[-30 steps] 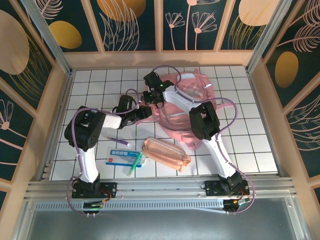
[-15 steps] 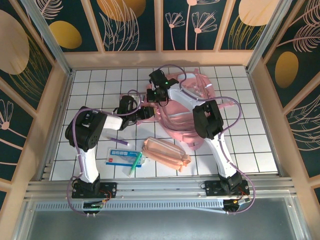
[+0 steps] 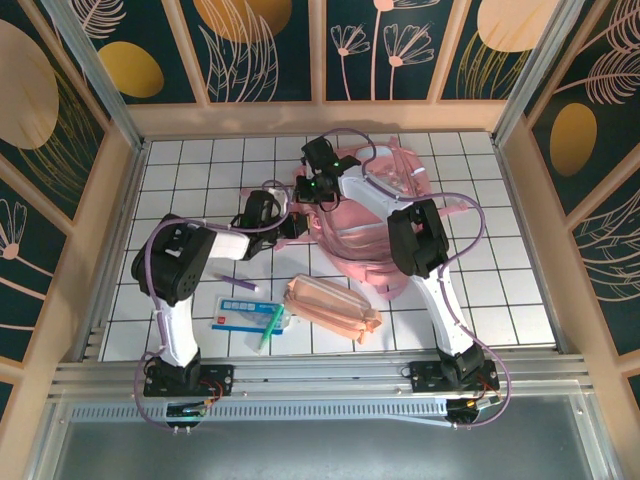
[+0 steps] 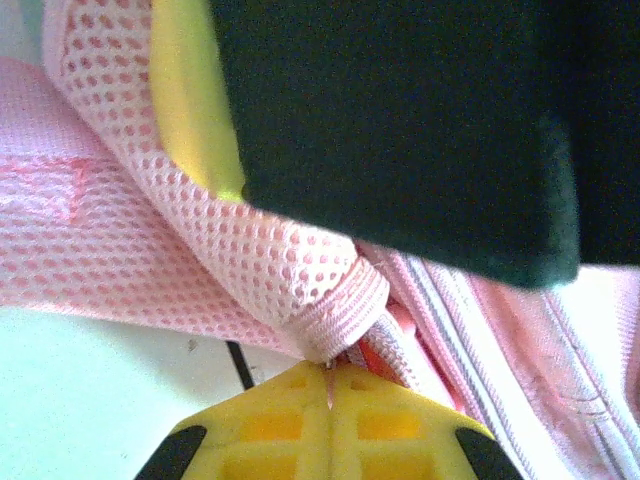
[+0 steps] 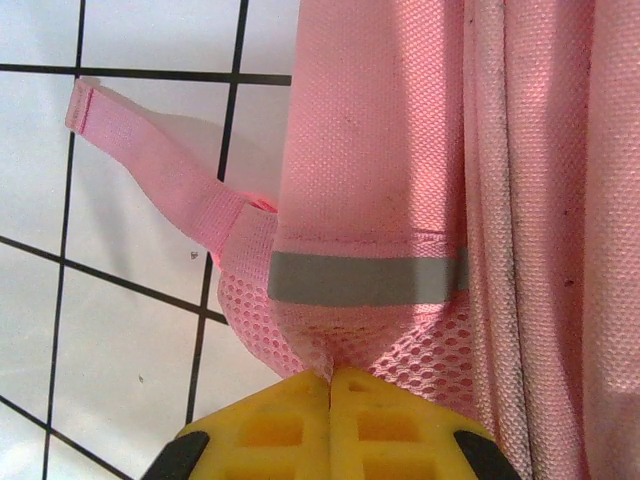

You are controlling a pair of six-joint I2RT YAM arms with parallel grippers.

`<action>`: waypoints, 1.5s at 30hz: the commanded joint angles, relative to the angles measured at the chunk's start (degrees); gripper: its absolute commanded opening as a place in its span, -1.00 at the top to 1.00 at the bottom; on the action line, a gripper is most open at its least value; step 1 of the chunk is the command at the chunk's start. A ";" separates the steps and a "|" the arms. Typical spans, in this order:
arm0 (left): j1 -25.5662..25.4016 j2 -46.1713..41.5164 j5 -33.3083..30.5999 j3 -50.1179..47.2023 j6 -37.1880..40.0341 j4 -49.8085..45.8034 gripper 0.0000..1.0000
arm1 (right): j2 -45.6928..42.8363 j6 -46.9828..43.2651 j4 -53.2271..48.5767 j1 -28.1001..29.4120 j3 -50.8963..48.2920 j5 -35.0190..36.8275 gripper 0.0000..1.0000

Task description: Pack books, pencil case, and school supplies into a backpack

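From here I see the table point(image 3: 180, 170) boxed in by raised walls on the left, far and right sides. There are bare tiles along the left edge, in the far left corner and down the whole right side, which is the room I have to swing in.

The backpack point(image 3: 372, 215) lies toward the far edge, a little right of centre, and both arms cover part of it. The pencil case point(image 3: 331, 308) sits near the near edge, about centre. The packet point(image 3: 243, 316) lies just to its left, with the green pen point(image 3: 270, 327) across the packet's right end.

In the left wrist view a dark blurred mass point(image 4: 420, 130) covers the upper part; I cannot tell what it is.

Both arms reach inward and meet at the backpack's left side, the right arm stretched long across the bag. The left gripper point(image 4: 328, 375) has its jaws pressed together on a fold of pink mesh and webbing. The right gripper point(image 5: 330, 378) likewise pinches the backpack's mesh edge.
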 commanded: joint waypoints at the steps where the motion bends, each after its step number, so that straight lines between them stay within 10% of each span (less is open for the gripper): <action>1: -3.10 -4.91 -1.59 -1.24 5.90 1.97 1.00 | -1.96 0.60 0.03 0.09 2.23 2.13 1.00; 17: -15.75 -14.57 -21.28 -8.11 -1.48 1.38 1.00 | 1.29 2.09 3.79 -4.04 6.35 -0.23 1.00; 21: -10.11 -19.04 -19.25 -11.36 -4.34 1.15 0.18 | -2.23 -0.54 1.74 -4.07 4.44 -3.42 1.00; 25: -7.26 -19.48 -17.66 -11.37 1.32 1.66 -0.14 | -6.24 -3.78 -0.79 -4.07 1.28 -4.62 1.00; 37: -6.59 -9.17 -2.47 -19.47 23.15 33.44 -0.20 | -11.25 -7.30 -5.06 -6.65 -1.28 -8.23 1.00; 45: -7.81 -5.07 -13.58 -18.26 29.31 36.13 -0.14 | -13.99 -7.78 -5.80 -6.50 -3.94 -11.74 1.00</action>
